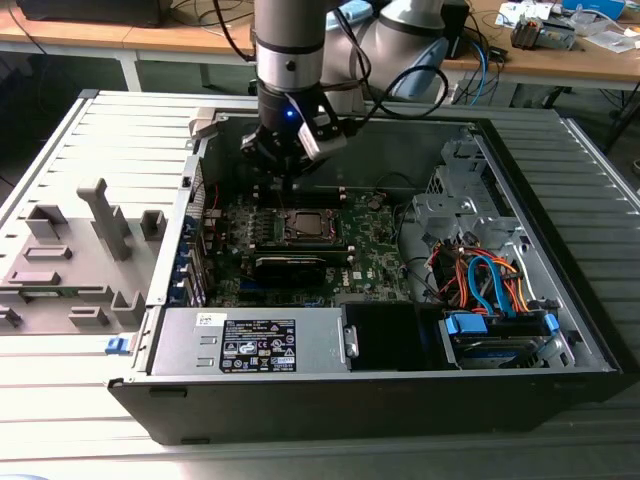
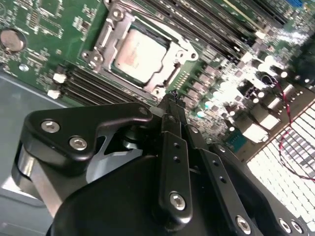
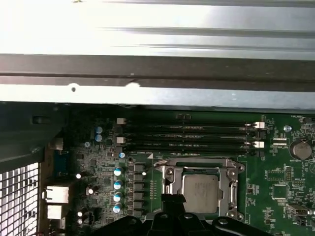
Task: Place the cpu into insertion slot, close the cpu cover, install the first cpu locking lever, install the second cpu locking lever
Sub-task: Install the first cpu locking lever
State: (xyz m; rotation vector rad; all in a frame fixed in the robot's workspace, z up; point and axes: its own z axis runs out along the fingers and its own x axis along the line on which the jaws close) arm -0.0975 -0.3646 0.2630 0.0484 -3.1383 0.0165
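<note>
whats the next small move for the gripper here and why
Probably a small drop toward the edge of the cpu cover to find a locking lever. The cpu already sits in the slot with the cover down over it, and the gripper, fingers together, hangs just beside the socket. I cannot tell whether either lever is latched, so that is a guess.

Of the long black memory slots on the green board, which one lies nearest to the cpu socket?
The slot bordering the insertion slot: the last memory slot of the parallel row, on the socket side. The other slots lie beyond it, toward the case wall.
</note>
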